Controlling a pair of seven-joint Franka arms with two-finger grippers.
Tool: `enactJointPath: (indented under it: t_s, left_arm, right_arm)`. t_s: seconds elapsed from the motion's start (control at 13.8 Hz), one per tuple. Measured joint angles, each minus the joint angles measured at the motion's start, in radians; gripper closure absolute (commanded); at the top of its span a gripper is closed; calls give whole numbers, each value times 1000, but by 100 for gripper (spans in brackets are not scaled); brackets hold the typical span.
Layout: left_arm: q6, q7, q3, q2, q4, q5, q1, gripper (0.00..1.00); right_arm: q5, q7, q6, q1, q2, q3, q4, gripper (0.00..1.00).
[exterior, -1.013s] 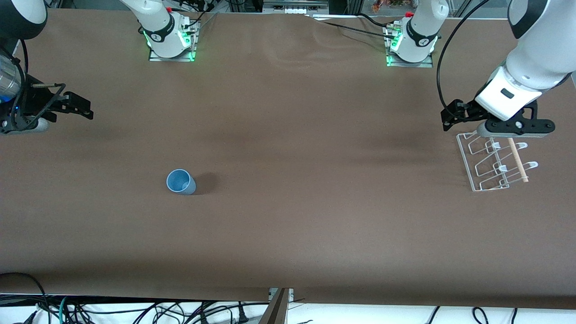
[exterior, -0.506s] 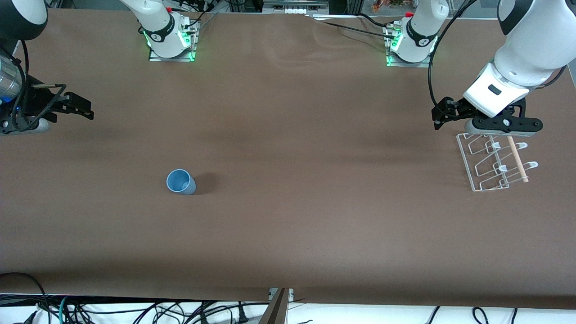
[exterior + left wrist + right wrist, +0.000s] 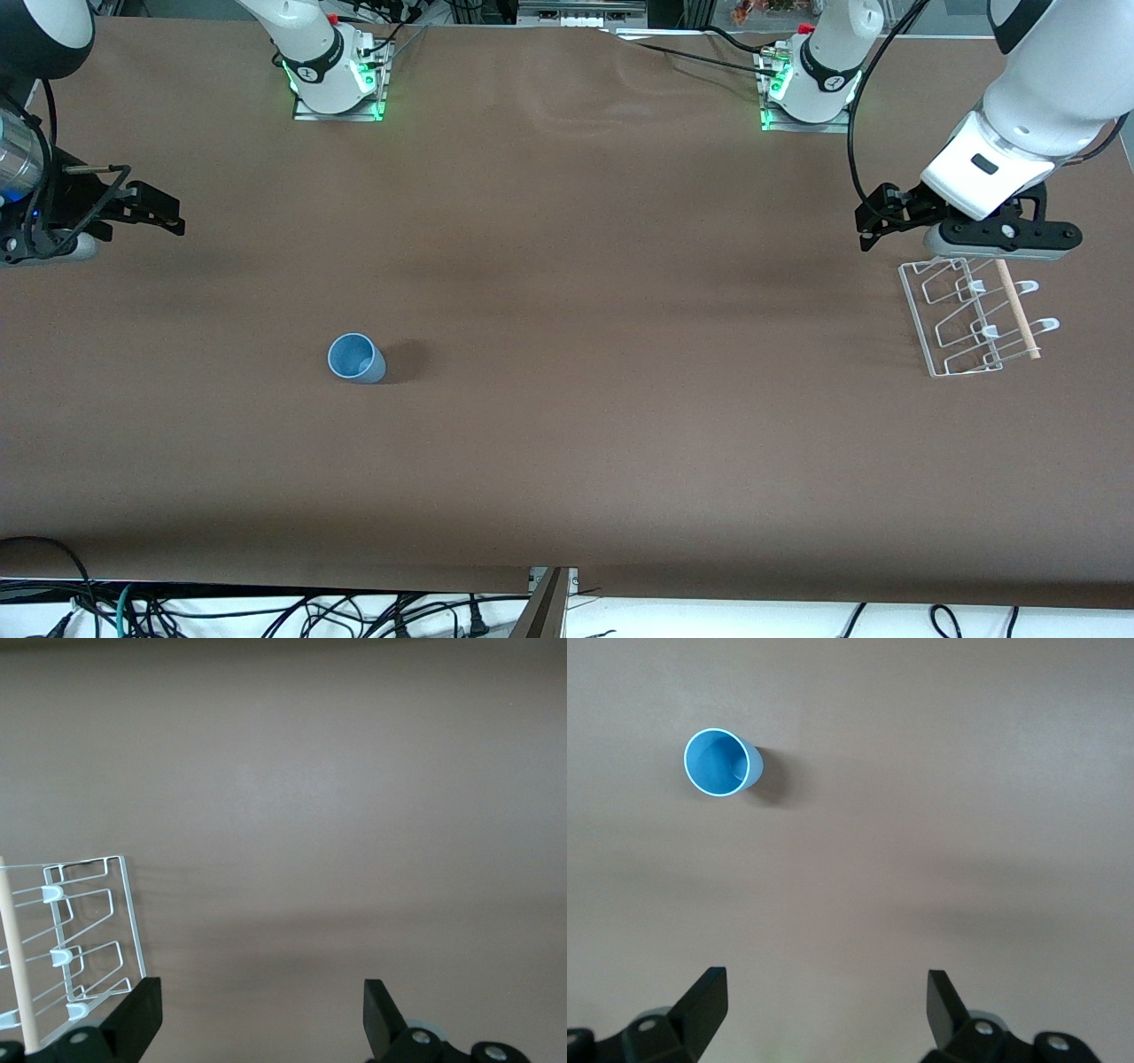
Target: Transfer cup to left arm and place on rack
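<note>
The light-blue cup [image 3: 356, 358] stands upright on the brown table, mouth up, toward the right arm's end; it also shows in the right wrist view [image 3: 722, 763]. My right gripper [image 3: 152, 211] hangs open and empty in the air at that end of the table, well apart from the cup; its fingers stand wide in its wrist view [image 3: 824, 1005]. The white wire rack [image 3: 974, 323] with its wooden dowel [image 3: 1019, 315] lies at the left arm's end. My left gripper [image 3: 877, 220] is open and empty, high in the air near the rack.
The two arm bases [image 3: 337, 80] [image 3: 808, 84] stand with green lights along the table edge farthest from the front camera. Cables hang below the table's near edge [image 3: 549, 580]. Bare brown table lies between cup and rack.
My left gripper has shifted a little. The right arm, cup and rack have not moved.
</note>
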Motion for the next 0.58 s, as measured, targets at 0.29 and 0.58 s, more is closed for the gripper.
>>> enactJointPath:
  t_s: [0.29, 0.58]
  left_arm:
    - [-15, 4, 6, -4, 0, 0, 7, 0]
    - [-17, 7, 6, -4, 0, 0, 7, 0]
  right_arm:
    - [0, 0, -1, 0, 0, 0, 0, 1]
    - [0, -2, -1, 0, 3, 1, 0, 1]
